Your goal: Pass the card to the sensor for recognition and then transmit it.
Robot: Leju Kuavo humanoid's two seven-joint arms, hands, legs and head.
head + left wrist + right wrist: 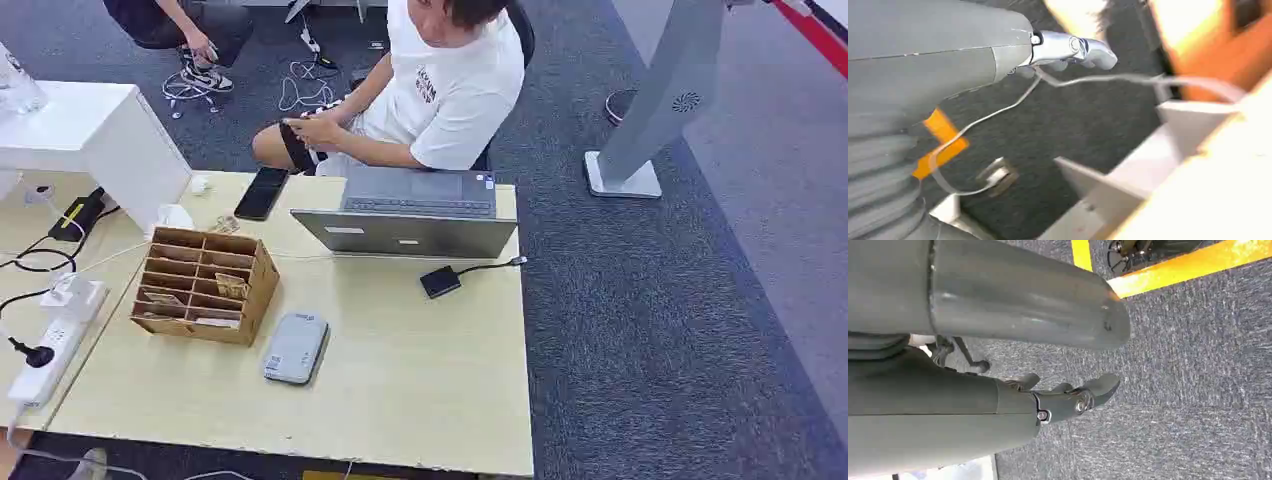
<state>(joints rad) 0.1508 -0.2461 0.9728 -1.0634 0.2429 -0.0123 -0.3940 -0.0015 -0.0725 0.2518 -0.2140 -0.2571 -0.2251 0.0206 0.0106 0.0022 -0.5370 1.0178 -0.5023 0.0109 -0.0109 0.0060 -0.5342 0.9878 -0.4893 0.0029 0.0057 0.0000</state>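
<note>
Two empty hands (1073,50) (1073,400), fingers apart; one card reader (296,348), one laptop (415,215).

The head view looks down from high onto the pale wooden table (420,380); both wrist views face dark carpet closely.

Dark print on person's white T-shirt (427,88), too small to read.

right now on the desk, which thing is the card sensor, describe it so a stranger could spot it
Start at the long pale wooden table with the open laptop at its far edge. To the left of the laptop stands a brown cardboard slotted organizer; the card sensor lies flat beside it, nearer the table's middle. It alone is a grey rounded slab.
</note>
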